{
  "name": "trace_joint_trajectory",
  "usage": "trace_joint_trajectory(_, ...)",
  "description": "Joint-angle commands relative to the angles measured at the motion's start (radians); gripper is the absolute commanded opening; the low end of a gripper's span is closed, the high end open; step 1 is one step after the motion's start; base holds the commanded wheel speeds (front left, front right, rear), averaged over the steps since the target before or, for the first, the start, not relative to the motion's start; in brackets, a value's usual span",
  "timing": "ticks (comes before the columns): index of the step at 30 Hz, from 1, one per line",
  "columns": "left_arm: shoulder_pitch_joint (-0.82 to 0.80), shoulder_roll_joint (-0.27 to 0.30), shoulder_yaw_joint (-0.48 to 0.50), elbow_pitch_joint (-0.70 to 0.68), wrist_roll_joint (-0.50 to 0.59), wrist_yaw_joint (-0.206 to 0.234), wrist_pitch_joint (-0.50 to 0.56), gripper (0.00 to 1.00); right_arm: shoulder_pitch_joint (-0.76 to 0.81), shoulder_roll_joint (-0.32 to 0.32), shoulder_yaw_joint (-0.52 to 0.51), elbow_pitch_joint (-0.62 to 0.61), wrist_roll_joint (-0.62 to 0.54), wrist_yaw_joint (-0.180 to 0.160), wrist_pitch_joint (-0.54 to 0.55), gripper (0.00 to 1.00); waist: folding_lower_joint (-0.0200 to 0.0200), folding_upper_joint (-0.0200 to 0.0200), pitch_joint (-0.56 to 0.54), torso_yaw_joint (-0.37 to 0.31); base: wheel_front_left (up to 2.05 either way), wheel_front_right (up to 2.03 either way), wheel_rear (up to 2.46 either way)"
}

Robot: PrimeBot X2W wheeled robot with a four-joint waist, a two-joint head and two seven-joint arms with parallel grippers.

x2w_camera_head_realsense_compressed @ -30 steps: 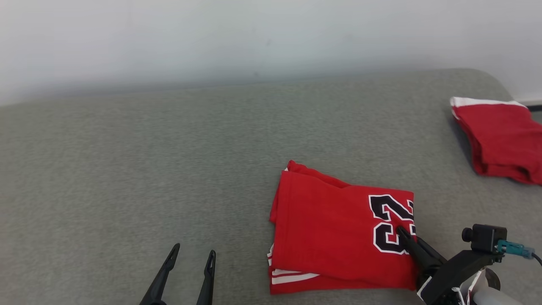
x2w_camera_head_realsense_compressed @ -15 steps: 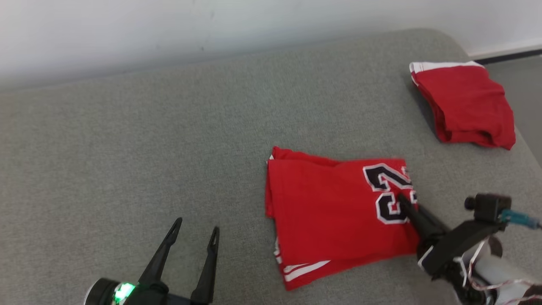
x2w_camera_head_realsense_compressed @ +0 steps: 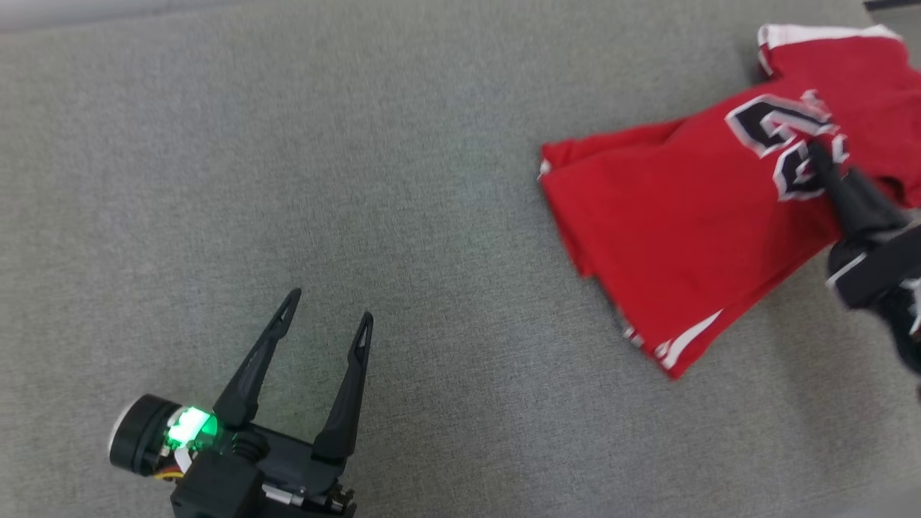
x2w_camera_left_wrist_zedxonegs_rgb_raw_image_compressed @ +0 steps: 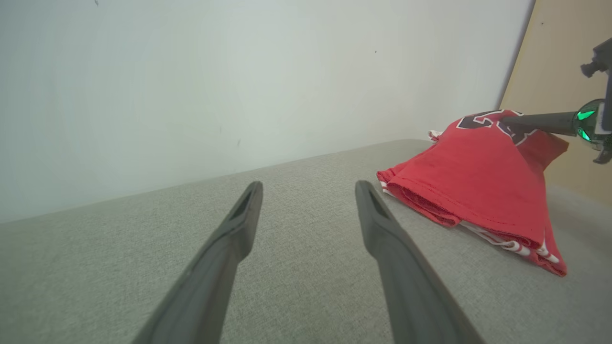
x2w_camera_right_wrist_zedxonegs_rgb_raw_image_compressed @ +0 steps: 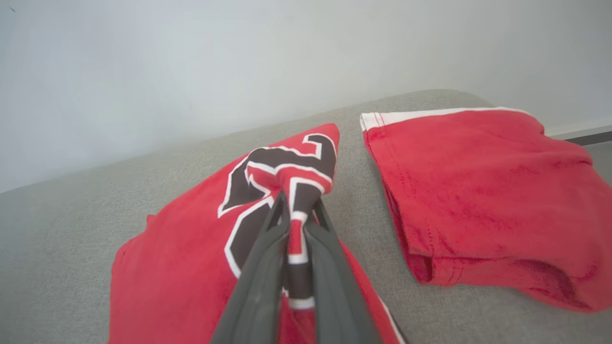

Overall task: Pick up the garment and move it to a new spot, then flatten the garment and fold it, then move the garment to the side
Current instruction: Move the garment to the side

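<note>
The R gripper (x2w_camera_head_realsense_compressed: 817, 151) was seen w/ fingers (x2w_camera_right_wrist_zedxonegs_rgb_raw_image_compressed: 258, 267) pressed together, pinching a fold of the red garment (x2w_camera_head_realsense_compressed: 676, 230) right at its black-and-white number print (x2w_camera_head_realsense_compressed: 781, 144). In the R wrist view the cloth was clamped between the two dark fingers, w/ the print bunched up above the tips. The pinched end was held raised off the grey surface (x2w_camera_head_realsense_compressed: 432, 180). The opp. end, w/ white stripes (x2w_camera_head_realsense_compressed: 683, 345), was left lying on that surface, so the piece sloped down. The garment was folded, w/ several layers shown at its edge in the L wrist view. It was placed toward the right side of the surface, well apart from the L gripper (x2w_camera_head_realsense_compressed: 329, 306).

The L gripper was held w/ fingers spread wide and nothing between them, over bare grey surface at lower left of the head view. A green light (x2w_camera_head_realsense_compressed: 188, 424) was lit at its wrist.

A second red piece (x2w_camera_head_realsense_compressed: 870, 79), w/ a white band, was laid folded on the surface just beside the raised end. A strip of grey was seen between the two in the R wrist view. A pale wall (x2w_camera_left_wrist_zedxonegs_rgb_raw_image_compressed: 191, 71) was seen behind.
</note>
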State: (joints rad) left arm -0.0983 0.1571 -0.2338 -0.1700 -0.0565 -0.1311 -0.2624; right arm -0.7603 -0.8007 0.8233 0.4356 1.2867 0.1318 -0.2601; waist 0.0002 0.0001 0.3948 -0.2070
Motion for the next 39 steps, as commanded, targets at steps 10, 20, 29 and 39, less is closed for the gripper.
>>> trace_joint_trajectory(10, -0.081, 0.042, -0.037, -0.019, -0.002, 0.001, -0.002, 1.0, -0.129, -0.182, -0.075, -0.008, -0.029, -0.003, -0.005, 0.0, -0.0002, -0.0001, 0.146, 0.011, 0.0, 0.0, 0.0)
trace_joint_trajectory(20, -0.1, 0.069, -0.053, -0.022, -0.006, 0.001, -0.002, 1.0, -0.163, -0.291, -0.152, 0.057, -0.003, -0.003, 0.009, 0.0, -0.0002, -0.0001, 0.172, 0.036, 0.0, 0.0, 0.0)
trace_joint_trajectory(29, -0.121, 0.085, -0.072, -0.019, -0.009, 0.001, -0.002, 1.0, -0.202, -0.257, -0.157, 0.299, -0.1, -0.003, 0.026, 0.49, -0.0002, -0.0001, 0.18, 0.079, 0.0, 0.0, 0.0)
trace_joint_trajectory(39, -0.104, 0.059, -0.077, 0.01, -0.015, 0.003, -0.002, 1.0, -0.322, -0.099, -0.18, 0.565, -0.396, -0.003, -0.005, 1.0, -0.0002, -0.0001, 0.119, 0.102, 0.0, 0.0, 0.0)
